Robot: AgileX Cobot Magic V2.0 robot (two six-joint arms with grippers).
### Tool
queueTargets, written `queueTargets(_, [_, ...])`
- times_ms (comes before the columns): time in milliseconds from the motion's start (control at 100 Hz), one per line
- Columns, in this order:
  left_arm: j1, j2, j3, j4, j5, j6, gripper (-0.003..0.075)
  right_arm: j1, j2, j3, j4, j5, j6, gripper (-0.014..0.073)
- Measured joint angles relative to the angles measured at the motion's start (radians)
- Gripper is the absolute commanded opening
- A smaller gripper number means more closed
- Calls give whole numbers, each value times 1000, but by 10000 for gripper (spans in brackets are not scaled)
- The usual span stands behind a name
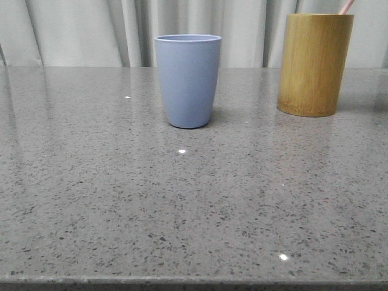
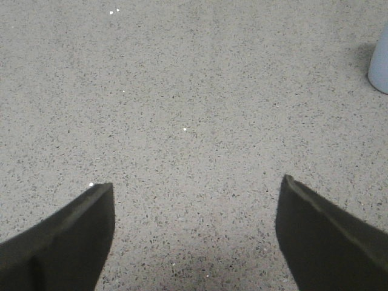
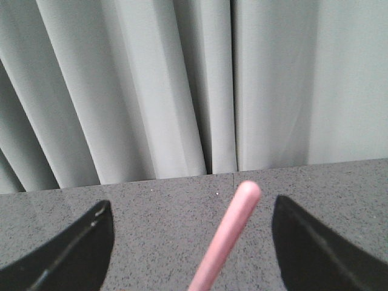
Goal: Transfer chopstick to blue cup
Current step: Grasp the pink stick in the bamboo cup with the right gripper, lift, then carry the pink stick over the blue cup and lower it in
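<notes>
Right wrist view: chopstick (image 3: 227, 236) tip between my spread right gripper (image 3: 191, 242) fingers, ungrasped. Left gripper (image 2: 194, 236) spread, idle. Next: pinch stick, lift, carry to blue cup (image 1: 188, 80).

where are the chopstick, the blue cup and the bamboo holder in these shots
chopstick (image 3: 233, 225): right wrist view, on the pink shaft just below its rounded tip.
blue cup (image 1: 187, 82): front view, middle of its outer wall.
bamboo holder (image 1: 314, 63): front view, middle of its tan side.
</notes>
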Motion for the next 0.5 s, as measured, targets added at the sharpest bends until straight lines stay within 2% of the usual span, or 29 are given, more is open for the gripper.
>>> queueTargets(270, [0,0,0,0,-2,0,537,0,60,-29,0,-6,0,532])
queueTargets(360, [0,0,0,0,-2,0,537,0,60,-29,0,-8,0,463])
queueTargets(500, [0,0,0,0,-2,0,537,0,60,-29,0,-8,0,299])
